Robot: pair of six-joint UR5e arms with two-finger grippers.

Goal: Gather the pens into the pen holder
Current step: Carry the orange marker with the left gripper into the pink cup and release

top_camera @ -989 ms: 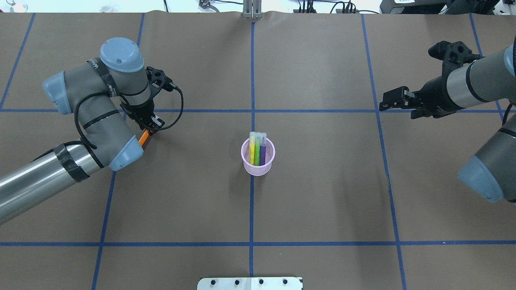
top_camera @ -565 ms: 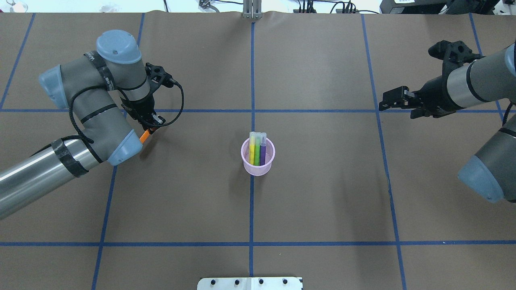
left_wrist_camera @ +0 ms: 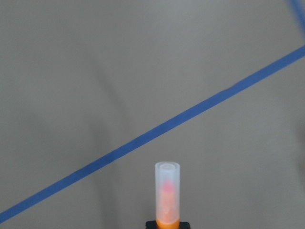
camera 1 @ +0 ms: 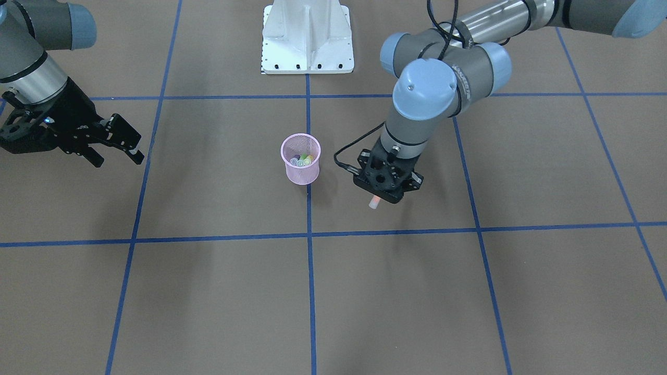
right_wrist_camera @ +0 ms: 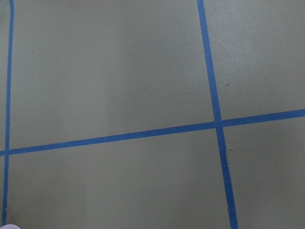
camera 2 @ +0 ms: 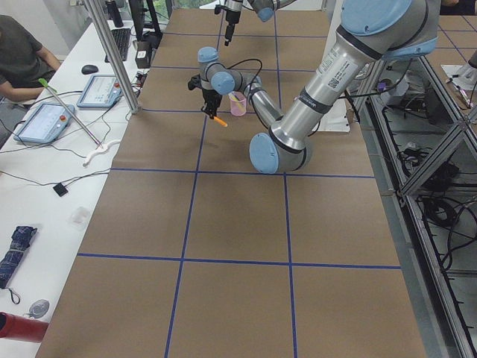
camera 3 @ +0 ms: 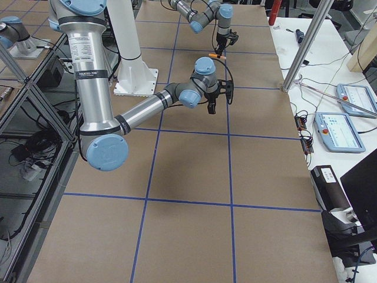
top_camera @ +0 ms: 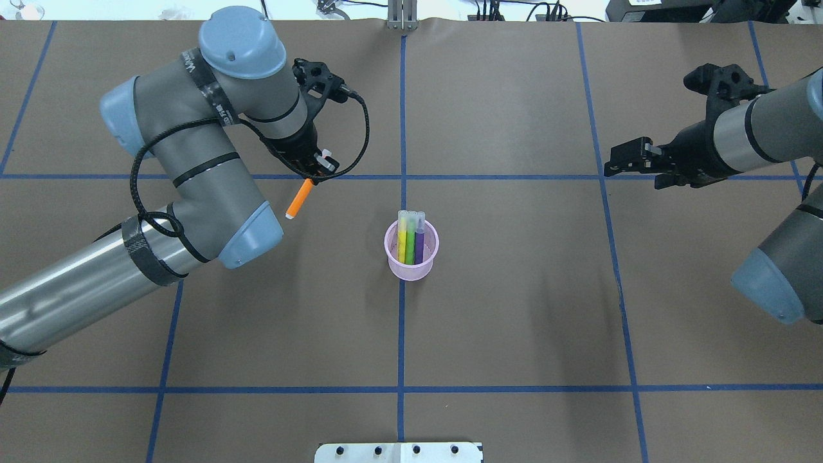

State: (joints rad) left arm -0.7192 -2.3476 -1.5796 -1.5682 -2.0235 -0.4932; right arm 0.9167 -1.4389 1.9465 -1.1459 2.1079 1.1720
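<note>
Clenching the orange pen (top_camera: 299,198) cap-down in the left tool (top_camera: 312,176), above the counter (top_camera: 514,321), for dropping into the pen holder (top_camera: 411,272) at four o'clock.

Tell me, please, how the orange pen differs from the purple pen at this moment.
Colour: the orange pen has an orange barrel, the purple pen a purple one. Place: the orange pen is gripped in the left pincer, outside the pen holder; the purple pen stands inside it. Pose: the orange pen's cap points down, away from the pincer; the purple pen's cap points up. Both share a pale translucent cap.
</note>
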